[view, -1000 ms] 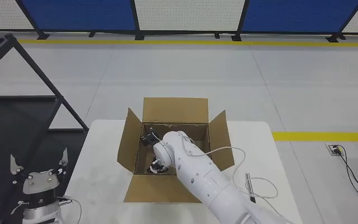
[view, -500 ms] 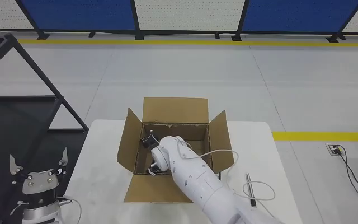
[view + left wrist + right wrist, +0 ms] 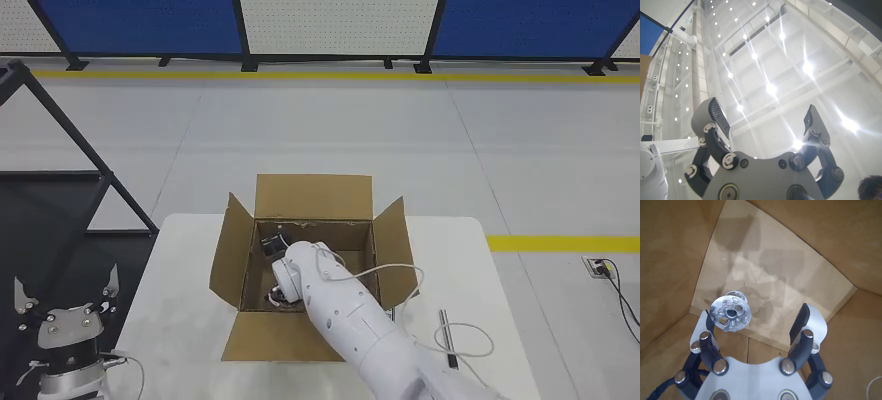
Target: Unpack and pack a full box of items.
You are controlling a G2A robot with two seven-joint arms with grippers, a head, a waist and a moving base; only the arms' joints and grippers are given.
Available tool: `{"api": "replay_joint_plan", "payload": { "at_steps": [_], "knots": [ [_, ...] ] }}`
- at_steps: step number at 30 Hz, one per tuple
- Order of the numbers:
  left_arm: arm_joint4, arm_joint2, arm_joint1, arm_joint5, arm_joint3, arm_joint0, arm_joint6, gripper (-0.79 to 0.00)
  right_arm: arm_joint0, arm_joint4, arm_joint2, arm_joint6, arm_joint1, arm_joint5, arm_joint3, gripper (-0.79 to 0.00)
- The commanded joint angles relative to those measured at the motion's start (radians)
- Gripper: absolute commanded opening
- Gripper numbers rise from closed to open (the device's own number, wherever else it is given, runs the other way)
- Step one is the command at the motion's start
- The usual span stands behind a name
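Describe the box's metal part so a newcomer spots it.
Find the open cardboard box on the white table; the right pincer hangs open inside it. On the floor by it sits the metal part: a silver spool with a holed flange, shiny against brown cardboard.

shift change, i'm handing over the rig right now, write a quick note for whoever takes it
Right gripper: open, down inside the cardboard box, holding nothing.
Left gripper: open, empty, off to the side of the table, pointing at the ceiling.
Metal flanged hub: on the box floor beside one right finger; contact unclear.
Done: nothing gripped yet.
To do: likely grip the hub, lift it out, then repack.
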Motion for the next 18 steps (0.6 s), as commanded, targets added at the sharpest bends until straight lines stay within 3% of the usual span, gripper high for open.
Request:
{"api": "replay_joint_plan", "payload": {
  "at_steps": [1,9,18],
  "knots": [
    [0.002,0.000,0.000,0.001,-0.001,0.000,0.000,0.000,0.006,0.000,0.004,-0.004,0.000,0.003,0.008,0.000],
    [0.009,0.001,-0.003,-0.003,-0.002,0.001,0.001,0.000,0.021,0.003,0.018,-0.012,0.002,-0.001,0.016,0.000],
    [0.009,0.002,-0.006,-0.008,-0.003,0.001,-0.001,0.000,0.005,0.010,0.025,0.001,-0.002,-0.081,-0.001,0.000]
  ]
}}
